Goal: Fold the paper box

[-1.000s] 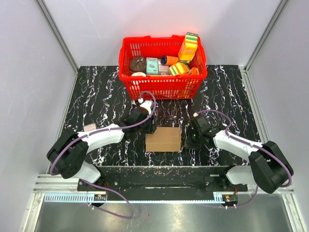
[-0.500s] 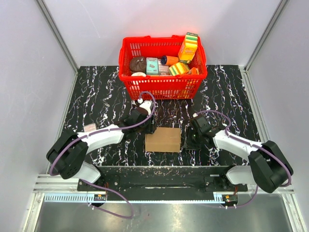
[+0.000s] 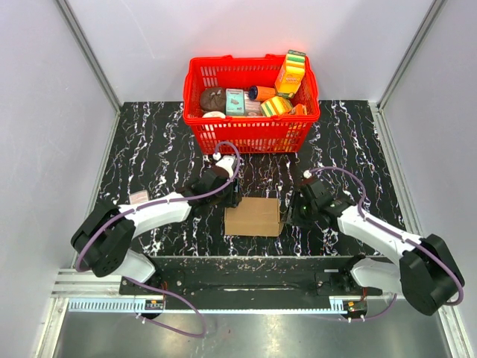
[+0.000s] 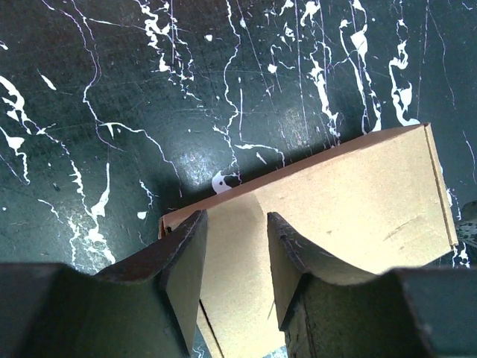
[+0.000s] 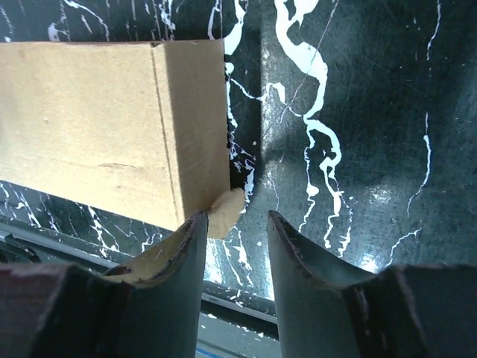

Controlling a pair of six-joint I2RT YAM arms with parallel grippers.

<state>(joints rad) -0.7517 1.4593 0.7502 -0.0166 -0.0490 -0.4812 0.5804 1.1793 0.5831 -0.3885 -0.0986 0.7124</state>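
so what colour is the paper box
paper box: plain brown, best in left wrist view

Plain brown lying on veined black

The paper box (image 3: 253, 216) is showing flat tan-brown cardboard. The table (image 3: 149, 149) is showing black with white marble veining. The basket (image 3: 253, 136) is glowing bright red around yellow, teal, orange and green printed packages (image 3: 291, 73). Purple cables (image 3: 335, 169) are running along white-and-black arms (image 3: 160, 209).

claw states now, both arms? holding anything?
Left claw: open, over the box edge, no grip seen.
Right claw: open, just off the box's end, holding nothing.
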